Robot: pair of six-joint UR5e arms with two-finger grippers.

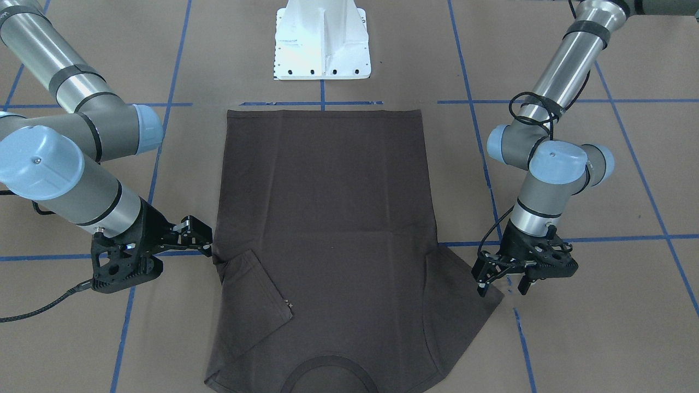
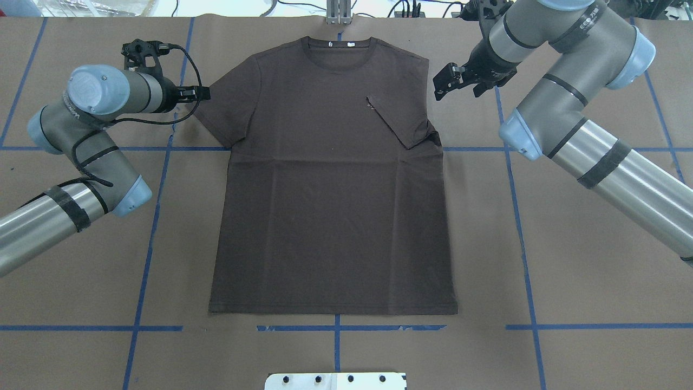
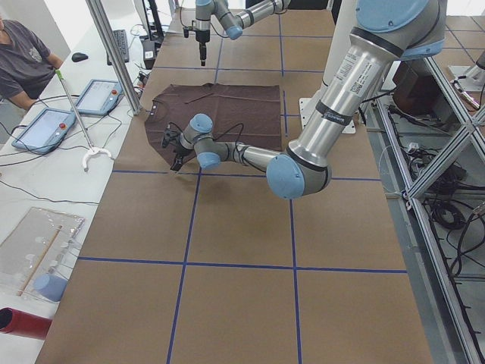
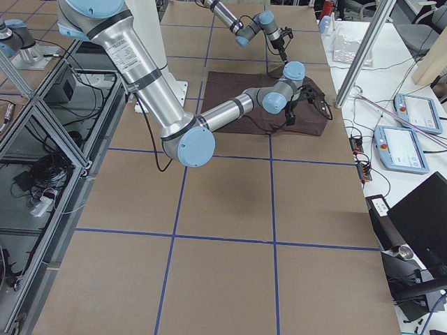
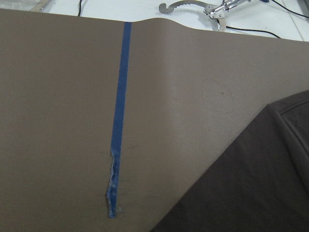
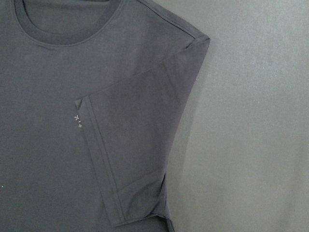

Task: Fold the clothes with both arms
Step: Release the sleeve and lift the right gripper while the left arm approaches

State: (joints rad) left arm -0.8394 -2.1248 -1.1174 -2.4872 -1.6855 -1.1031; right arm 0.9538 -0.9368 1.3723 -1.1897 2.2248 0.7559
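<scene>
T-shirt point(image 1: 327, 191) has one sleeve folded; right end effector point(image 2: 457, 91), left end effector point(image 1: 501, 288) both released, other sleeve needs pinching next

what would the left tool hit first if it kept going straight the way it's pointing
Most likely the spread-out sleeve of the T-shirt: the left tool points down at its outer edge, one finger over cloth, the other over the table. Height above it is unclear.

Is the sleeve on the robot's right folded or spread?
Folded: that sleeve of the dark grey-brown cotton T-shirt lies over the chest.
</scene>
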